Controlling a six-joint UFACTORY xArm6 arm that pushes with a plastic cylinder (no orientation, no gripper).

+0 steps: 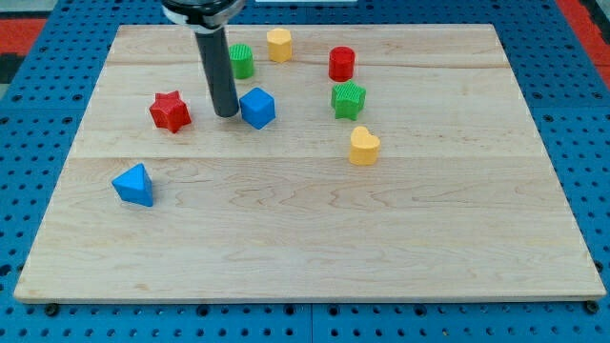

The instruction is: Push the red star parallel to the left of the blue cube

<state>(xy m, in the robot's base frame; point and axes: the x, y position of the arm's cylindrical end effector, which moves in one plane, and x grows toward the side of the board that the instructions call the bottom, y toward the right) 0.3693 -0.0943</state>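
Observation:
The red star (pixel 170 110) lies on the wooden board (pixel 305 238) at the upper left. The blue cube (pixel 256 107) sits to its right at about the same height in the view. My tip (pixel 226 114) stands between them, close to the cube's left side and a short gap right of the star. The rod rises from the tip toward the view's top.
A green block (pixel 242 61) is partly hidden behind the rod. A yellow block (pixel 278 44), a red cylinder (pixel 341 63), a green block (pixel 348 99) and a yellow heart (pixel 363 146) lie to the right. A blue triangular block (pixel 133 184) lies at lower left.

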